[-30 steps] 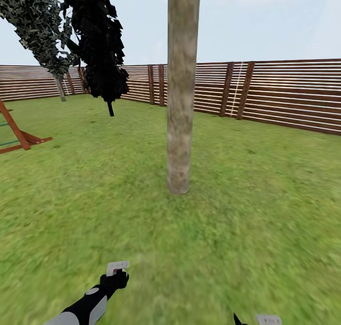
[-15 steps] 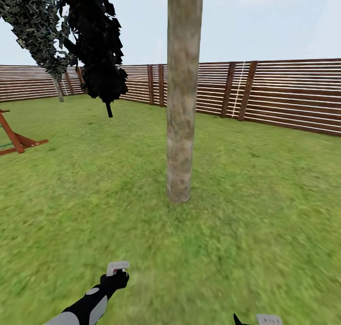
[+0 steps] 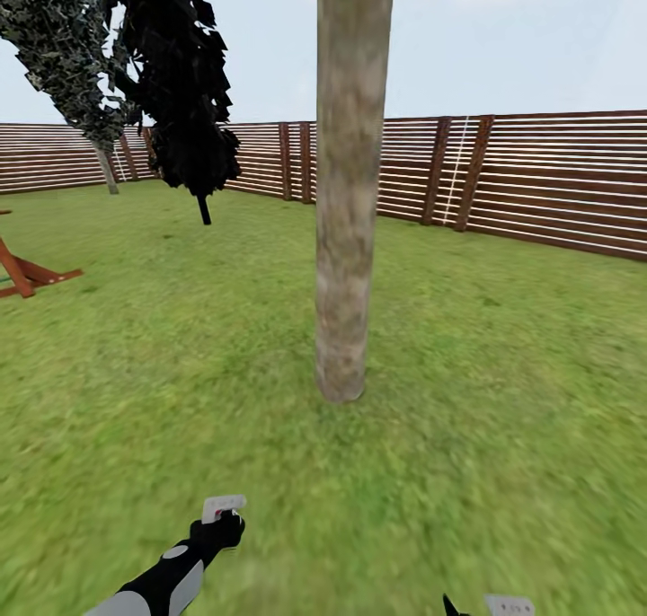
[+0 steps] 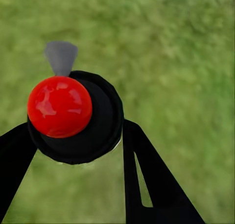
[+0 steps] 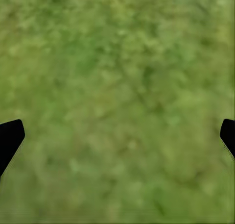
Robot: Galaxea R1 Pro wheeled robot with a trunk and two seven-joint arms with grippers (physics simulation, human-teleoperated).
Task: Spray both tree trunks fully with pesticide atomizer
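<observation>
Straight ahead on the grass stands a tree with a thick mottled grey-brown tree trunk [image 3: 346,239]. A second tree [image 3: 67,50] with jagged dark green foliage stands far off at the back left by the fence. My left gripper [image 4: 73,138] is shut on the pesticide atomizer [image 4: 100,123], a black round body with a red ball cap and a grey nozzle. In the head view, the left gripper [image 3: 223,519] hangs low at the left, short of the trunk. My right gripper [image 5: 117,136] is open over bare grass.
A black-leaved tree [image 3: 184,86] with a thin dark trunk stands back left. A brown slatted fence [image 3: 539,176] rings the lawn. A red-brown wooden frame [image 3: 27,275] sits at the left edge. Open grass lies around the near trunk.
The whole view has shifted: the near trunk looks larger and its base sits lower in the picture, so the camera has come closer. Both arms keep their pose.
</observation>
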